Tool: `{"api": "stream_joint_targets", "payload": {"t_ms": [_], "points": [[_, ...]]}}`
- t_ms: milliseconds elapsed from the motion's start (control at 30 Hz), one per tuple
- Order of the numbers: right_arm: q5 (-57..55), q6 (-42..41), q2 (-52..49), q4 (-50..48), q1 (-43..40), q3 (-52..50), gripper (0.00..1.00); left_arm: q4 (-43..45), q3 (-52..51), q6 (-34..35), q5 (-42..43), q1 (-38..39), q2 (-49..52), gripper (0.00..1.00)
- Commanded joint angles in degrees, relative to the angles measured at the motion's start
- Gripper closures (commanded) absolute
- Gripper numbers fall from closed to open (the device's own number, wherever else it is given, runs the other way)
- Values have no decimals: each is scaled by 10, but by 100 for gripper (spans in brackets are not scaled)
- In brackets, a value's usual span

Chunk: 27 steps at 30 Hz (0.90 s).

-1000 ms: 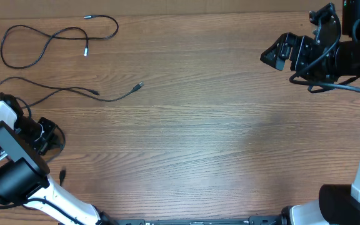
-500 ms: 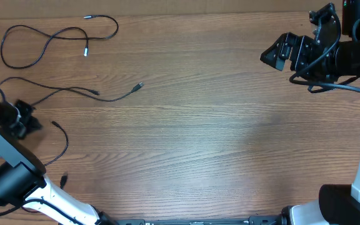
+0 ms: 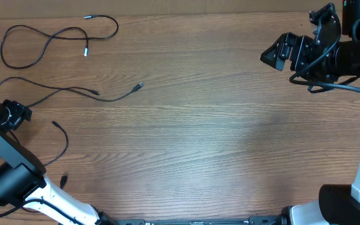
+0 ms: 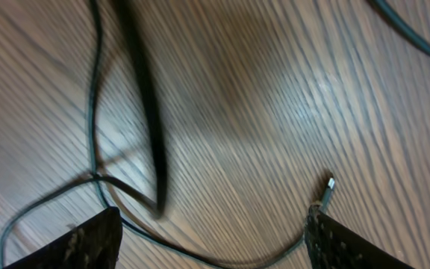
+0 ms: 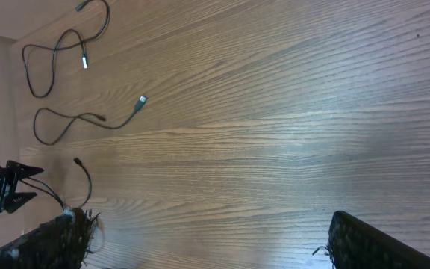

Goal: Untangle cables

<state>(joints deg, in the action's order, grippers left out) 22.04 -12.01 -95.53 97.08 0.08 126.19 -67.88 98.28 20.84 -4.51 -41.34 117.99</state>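
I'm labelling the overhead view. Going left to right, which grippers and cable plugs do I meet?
left gripper → lower cable's plugs → top cable's plugs → middle cable's silvery plug → right gripper

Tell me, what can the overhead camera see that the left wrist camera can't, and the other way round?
Only overhead: the whole table, with a looped cable, a long cable and a short cable lying apart, plus the right end effector far across. Only left wrist: a close-up of a silvery plug tip near one of its fingers, and a blurred dark strand. Both: wood grain, thin black cable and the open left end effector.
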Motion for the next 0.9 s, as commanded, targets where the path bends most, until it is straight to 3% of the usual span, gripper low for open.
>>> {"api": "stream_joint_targets", "payload": {"t_ms": [0,100,167,300,367,500,600,700,867], "points": [[-6,0,3,-3,-2,-2,0,9,4,6,-48,-5,0,24],[-6,0,3,-3,-2,-2,0,16,4,6,-64,-7,1,32],[-6,0,3,-3,-2,-2,0,25,4,6,-64,-8,4,45],[-6,0,3,-3,-2,-2,0,37,3,7,-64,-10,18,87],[-6,0,3,-3,-2,-2,0,37,3,24,-65,-15,27,96],[-6,0,3,-3,-2,-2,0,50,3,73,-61,-42,34,95],[-6,0,3,-3,-2,-2,0,72,4,73,-42,-70,34,96],[-6,0,3,-3,-2,-2,0,94,4,75,11,-104,34,96],[-6,0,3,-3,-2,-2,0,126,4,75,127,-151,34,84]]}}
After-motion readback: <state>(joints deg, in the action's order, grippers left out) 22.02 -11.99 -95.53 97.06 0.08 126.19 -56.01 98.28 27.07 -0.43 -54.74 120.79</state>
